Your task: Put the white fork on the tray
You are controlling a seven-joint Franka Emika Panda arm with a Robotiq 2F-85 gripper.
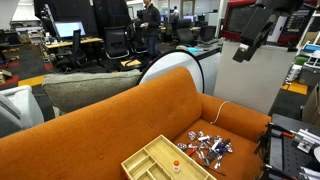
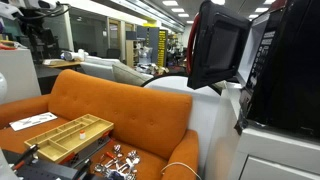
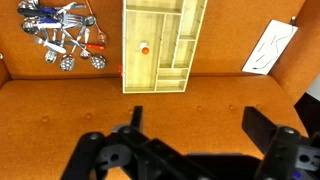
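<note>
A pale wooden organiser tray with several compartments lies on the orange sofa seat, also seen in both exterior views. A small orange-red thing sits in one compartment. A pile of cutlery lies on the seat beside the tray. I cannot pick out the white fork in the pile. My gripper is open and empty, high above the seat, apart from both tray and pile.
A white sheet of paper lies on the seat on the tray's other side. The orange sofa backrest runs behind. A white cable hangs over the sofa near the cutlery. Office desks and chairs stand behind.
</note>
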